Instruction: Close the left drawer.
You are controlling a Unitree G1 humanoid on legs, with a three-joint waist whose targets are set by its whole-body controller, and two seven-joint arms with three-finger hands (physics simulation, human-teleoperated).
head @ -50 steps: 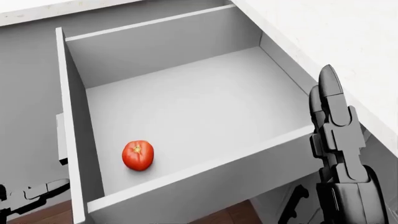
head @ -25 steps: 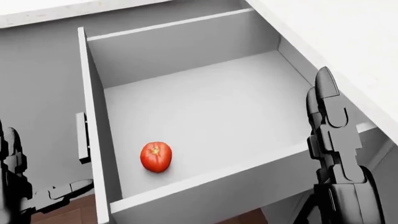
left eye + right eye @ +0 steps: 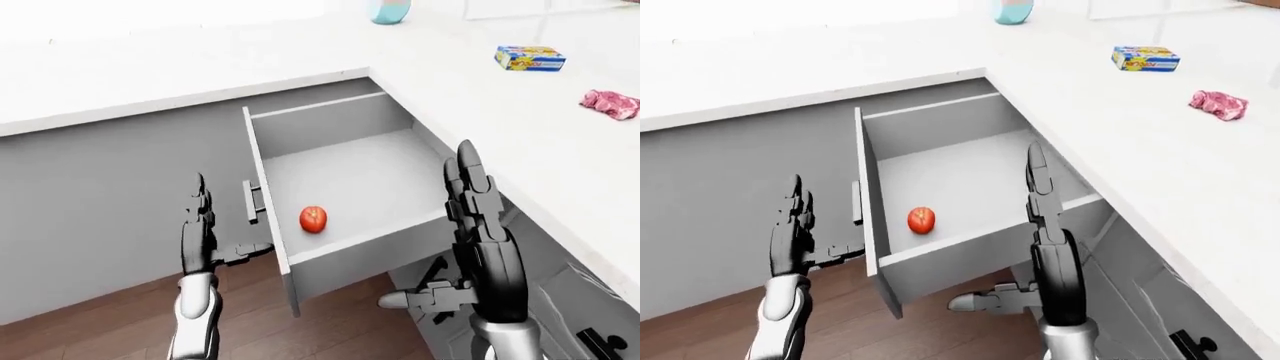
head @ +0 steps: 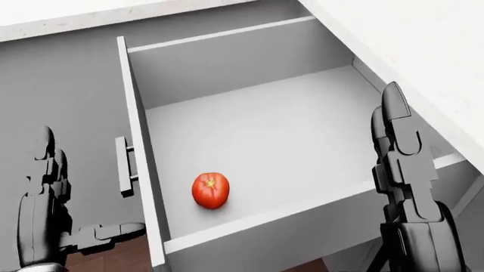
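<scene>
Open left drawer (image 4: 249, 147) between both hands' spread, empty fingers, left hand (image 4: 45, 209) near its handle (image 4: 123, 166).

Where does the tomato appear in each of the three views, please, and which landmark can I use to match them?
Left-eye view: the tomato lies inside the open drawer, a little left of picture centre.
Head view: lower centre-left, near the drawer's left wall.
Right-eye view: left of centre, on the drawer floor.
Shared landmark: the drawer handle, just left of the tomato in every view.
</scene>
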